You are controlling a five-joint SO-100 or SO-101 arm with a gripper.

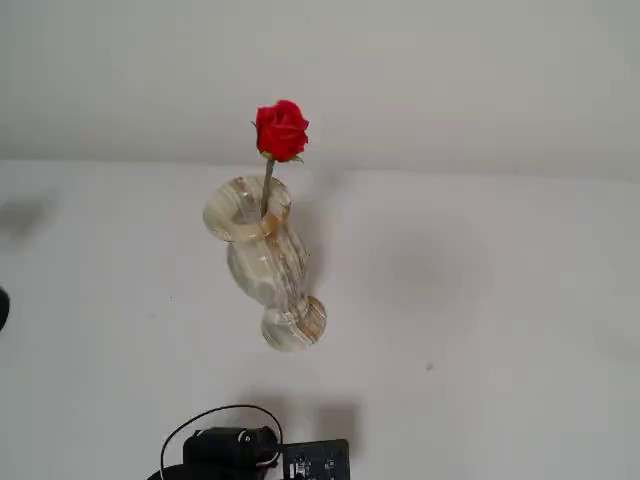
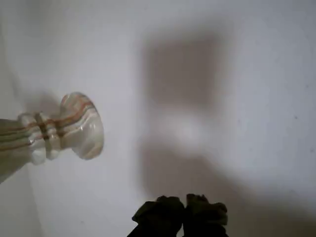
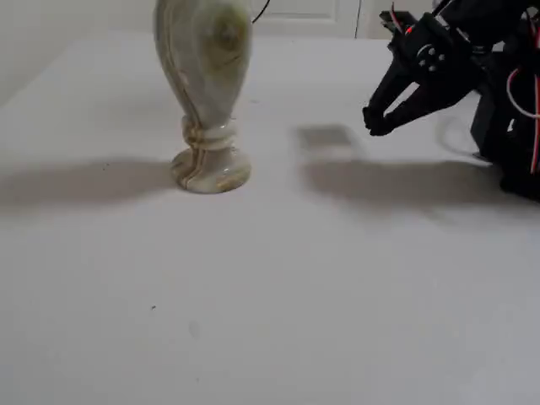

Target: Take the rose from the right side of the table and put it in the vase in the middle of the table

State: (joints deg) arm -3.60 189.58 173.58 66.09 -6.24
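Note:
The red rose (image 1: 281, 128) stands upright in the vase (image 1: 265, 262), its stem going down into the flared mouth. The cream, veined vase stands upright on the white table (image 1: 480, 300). A fixed view from the side shows the vase's body and foot (image 3: 205, 93), with the rose cut off above. The wrist view shows the vase's foot (image 2: 81, 126) at the left. My gripper (image 3: 376, 120) hangs above the table, well to the right of the vase, shut and empty. Its fingertips (image 2: 170, 206) meet at the bottom of the wrist view.
The arm's black gripper end and cable (image 1: 240, 450) sit at the bottom edge of a fixed view. The arm's body with red and white wires (image 3: 506, 101) fills the right edge of a fixed view. Shadows lie on the table (image 3: 295, 295).

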